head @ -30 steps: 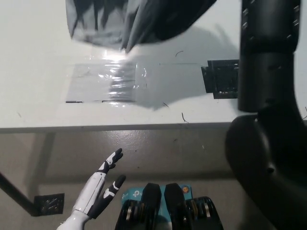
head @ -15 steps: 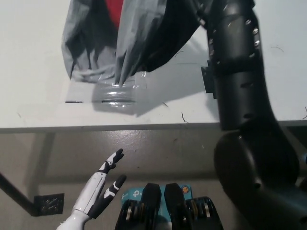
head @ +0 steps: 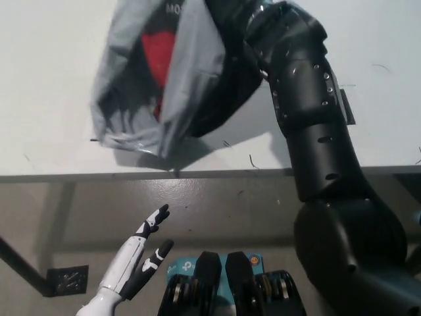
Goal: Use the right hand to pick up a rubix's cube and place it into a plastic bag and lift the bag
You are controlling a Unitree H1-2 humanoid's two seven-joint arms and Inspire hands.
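Note:
A grey plastic bag (head: 174,79) hangs crumpled over the white table (head: 46,99), casting a shadow beneath it. On it shows a red print. My black right arm reaches up from the bottom right, and my right hand (head: 266,26) is at the bag's dark upper right part, closed on it and mostly out of view beyond the picture's top edge. My white left hand (head: 135,263) rests low at the left, below the table's edge, with its fingers apart and nothing in it.
The table's front edge (head: 131,176) runs across the middle of the picture, with floor below it. A dark flat piece (head: 347,108) on the table peeks out behind my right forearm. A black bracket (head: 66,280) lies on the floor at lower left.
My right arm has swung left across the table, and the bag has come lower in the picture. It now covers the shiny clear patch on the table. The bag's red print now shows.

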